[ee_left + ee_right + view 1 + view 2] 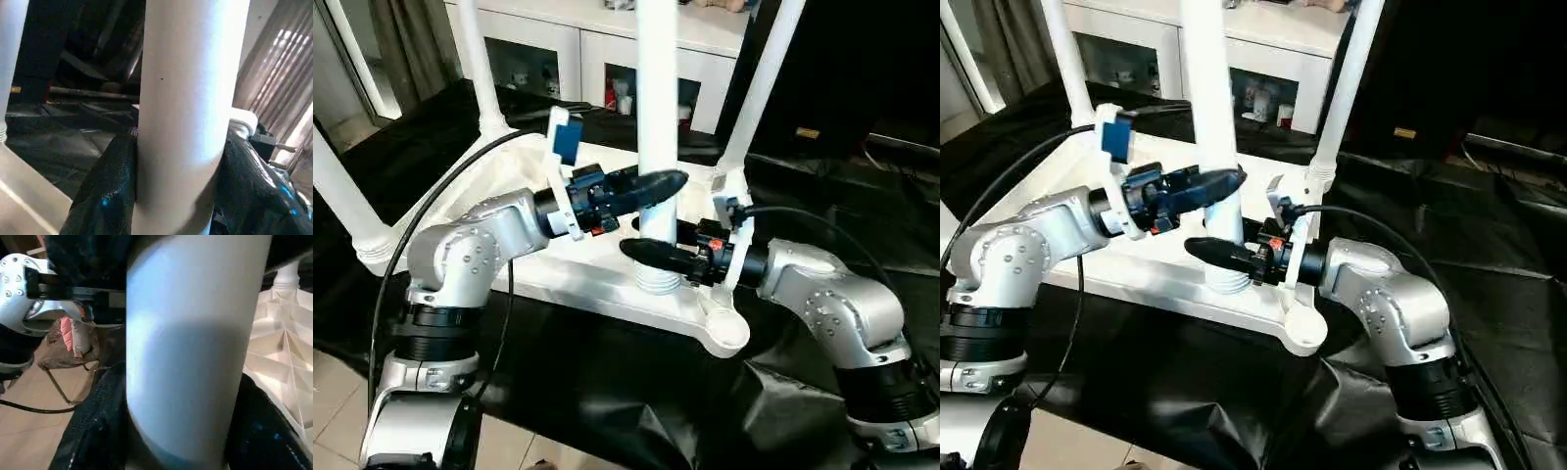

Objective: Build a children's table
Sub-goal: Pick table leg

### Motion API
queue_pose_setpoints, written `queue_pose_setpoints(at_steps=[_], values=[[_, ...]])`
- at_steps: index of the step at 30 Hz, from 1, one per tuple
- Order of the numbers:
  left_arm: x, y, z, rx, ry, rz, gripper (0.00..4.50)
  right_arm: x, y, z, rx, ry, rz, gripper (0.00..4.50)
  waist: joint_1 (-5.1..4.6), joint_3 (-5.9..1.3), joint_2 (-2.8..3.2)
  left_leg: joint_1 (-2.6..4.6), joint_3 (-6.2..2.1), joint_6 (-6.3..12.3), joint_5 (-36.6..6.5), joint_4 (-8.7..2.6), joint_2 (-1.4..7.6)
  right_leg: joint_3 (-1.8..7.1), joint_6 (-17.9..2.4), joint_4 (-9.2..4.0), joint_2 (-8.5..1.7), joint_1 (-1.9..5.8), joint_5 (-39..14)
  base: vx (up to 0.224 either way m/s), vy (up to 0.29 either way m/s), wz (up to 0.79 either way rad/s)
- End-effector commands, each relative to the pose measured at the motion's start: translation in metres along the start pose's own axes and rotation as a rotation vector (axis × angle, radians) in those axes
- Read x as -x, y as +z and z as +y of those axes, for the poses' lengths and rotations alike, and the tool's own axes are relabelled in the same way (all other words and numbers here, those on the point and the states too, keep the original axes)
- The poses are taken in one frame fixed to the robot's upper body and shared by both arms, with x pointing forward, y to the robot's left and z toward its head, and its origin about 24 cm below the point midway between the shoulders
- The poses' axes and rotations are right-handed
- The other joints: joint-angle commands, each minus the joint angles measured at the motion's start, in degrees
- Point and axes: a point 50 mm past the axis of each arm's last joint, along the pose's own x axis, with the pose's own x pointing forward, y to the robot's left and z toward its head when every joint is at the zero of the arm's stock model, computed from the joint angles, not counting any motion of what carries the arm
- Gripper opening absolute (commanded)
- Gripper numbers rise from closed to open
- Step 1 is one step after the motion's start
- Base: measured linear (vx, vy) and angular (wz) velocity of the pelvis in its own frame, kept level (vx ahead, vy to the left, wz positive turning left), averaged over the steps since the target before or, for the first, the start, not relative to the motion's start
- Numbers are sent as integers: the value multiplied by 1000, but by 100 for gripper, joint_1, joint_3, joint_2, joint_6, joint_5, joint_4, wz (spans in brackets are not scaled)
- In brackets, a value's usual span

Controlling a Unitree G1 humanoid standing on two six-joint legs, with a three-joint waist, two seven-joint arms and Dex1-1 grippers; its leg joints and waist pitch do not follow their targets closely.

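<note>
Three long white cylindrical plastic legs stand upright in corner sockets of one upturned square white plastic tabletop (607, 279), ribbed underside up, resting on black sheeting (607, 392).

Item, left gripper (656, 186): two black fingers clasped around the nearest leg (657, 98), one finger on each side of the shaft, higher up than its partner's grip.

Item, nearest leg: between both pairs of jaws; its ribbed foot hangs just below them, not yet in its socket.

Item, right gripper (651, 255): black fingers likewise closed on the same leg, low down, just above its ribbed foot.

Item, remaining legs: far-left leg (480, 69), near-left leg (342, 196) and far-right leg (759, 88), all beyond the jaws, well apart from them.

Item, white glass-doored cabinet (597, 49): behind the tabletop.

Hazards, by judgement: uneven push from the two grips could tilt the leg and jam it crooked in its socket; smooth plastic may slip through the fingers; hard sideways force might slide the whole tabletop on the slick sheeting.
</note>
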Motion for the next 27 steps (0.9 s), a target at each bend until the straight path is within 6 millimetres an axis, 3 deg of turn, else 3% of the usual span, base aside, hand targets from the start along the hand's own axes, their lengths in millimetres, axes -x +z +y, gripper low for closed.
queue_pose_setpoints(at_steps=[1,9,16,27], values=[[-13,5,-14,-53,-105,32,197,3,-1,-7,-13,-51,10,283,9,-394,5,65,-126,166,-96,-429,433,294,-1495,-306,-444,342,-444,0,0,0],[-15,-1,-20,-54,-160,75,197,3,7,-10,30,-34,27,341,0,-395,4,64,-124,148,-117,-425,435,290,-1516,-300,-441,350,-435,0,0,0],[-13,-2,-20,-57,-186,97,197,11,12,-6,25,69,67,343,17,-398,-14,57,-118,255,-51,-413,432,292,-1554,-290,-438,356,-329,0,0,0],[-11,-1,-12,-121,-127,92,197,16,22,-7,-23,109,34,343,23,-407,-17,60,-122,236,-30,-403,435,286,-1555,-293,-438,356,-411,0,0,0]])
